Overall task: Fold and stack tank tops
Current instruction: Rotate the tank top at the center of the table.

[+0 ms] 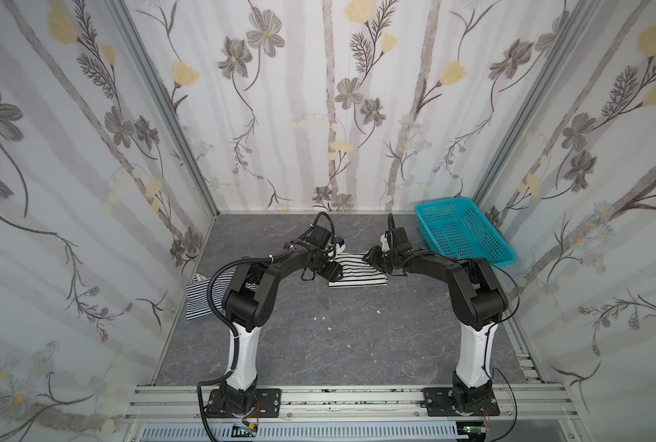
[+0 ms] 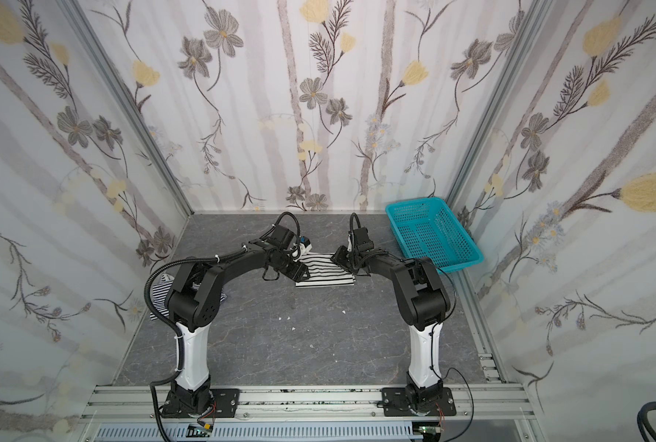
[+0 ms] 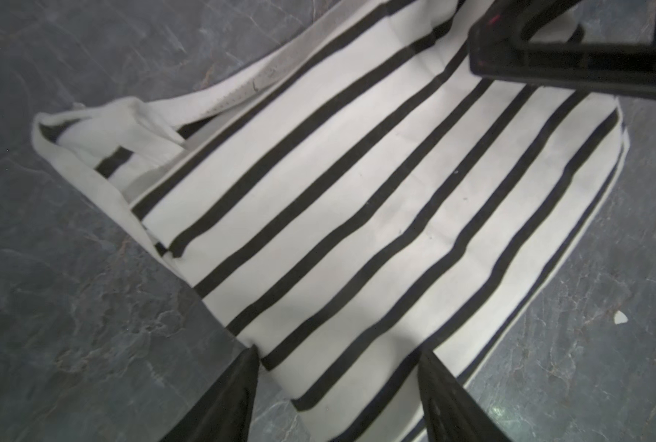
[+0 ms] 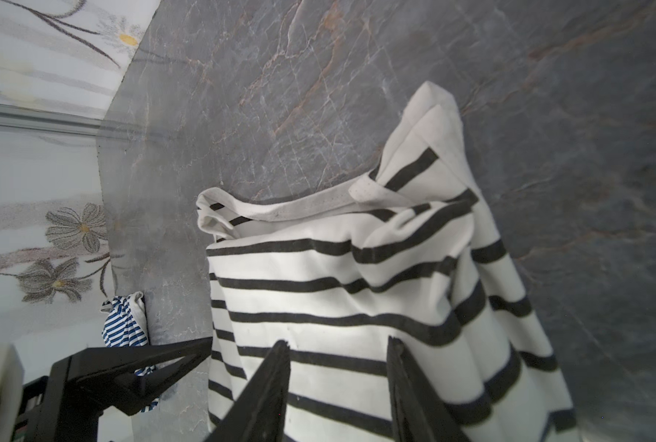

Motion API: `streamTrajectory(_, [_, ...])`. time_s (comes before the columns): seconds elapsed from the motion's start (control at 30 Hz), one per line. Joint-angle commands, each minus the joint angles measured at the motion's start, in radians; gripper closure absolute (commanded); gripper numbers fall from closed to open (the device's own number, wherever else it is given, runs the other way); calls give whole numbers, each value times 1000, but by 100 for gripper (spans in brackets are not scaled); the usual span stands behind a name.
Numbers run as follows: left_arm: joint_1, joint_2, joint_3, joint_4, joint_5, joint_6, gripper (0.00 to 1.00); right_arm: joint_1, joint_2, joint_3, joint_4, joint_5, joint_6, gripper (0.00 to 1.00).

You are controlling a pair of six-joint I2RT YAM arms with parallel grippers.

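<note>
Stripes dead centre in both top views: the wide-striped tank top (image 1: 357, 273), white with black bars, lies folded into a rough rectangle toward the far side of the grey marble table (image 1: 338, 344). The left arm (image 1: 265, 275) and the right arm (image 1: 468, 283) bend in from either side, wrists low over its two ends. Off to the left by the wall, the navy-striped tank top (image 1: 198, 302) sits crumpled, partly hidden behind the left arm. The teal basket (image 1: 460, 233) is over in the far right corner, well apart from both tops.

Left wrist camera now: the left gripper (image 3: 338, 352) has its jaws spread wide, straddling one edge of the wide-striped tank top, nothing pinched between them. The cloth lies flat ahead, with a shoulder strap (image 3: 100, 122) curled at one corner. A small white scrap (image 3: 620, 317) rests on the table near the cloth's edge.

Right wrist camera: the right gripper (image 4: 337, 340) holds its jaws part-way apart, a narrower gap than the left's, and the stripes run flat across that gap with no cloth clamped. One side of the top is bunched into a raised fold. Beyond it, the navy-striped tank top shows by the wall.
</note>
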Motion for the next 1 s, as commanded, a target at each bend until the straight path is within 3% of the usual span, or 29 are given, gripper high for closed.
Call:
streamTrajectory(0.0, [-7, 13, -8, -3, -31, 7, 32, 0, -2, -17, 39, -1, 14, 56])
streamTrajectory(0.33, [-14, 31, -39, -3, -209, 74, 32, 0, -64, -123, 51, 32, 20, 56])
streamTrajectory(0.5, [-12, 20, -38, -11, -240, 101, 31, 4, -121, -163, 46, 48, 19, 56])
streamTrajectory(0.97, [55, -123, -11, -9, -135, -22, 23, 53, -234, -107, -49, 92, -23, 54])
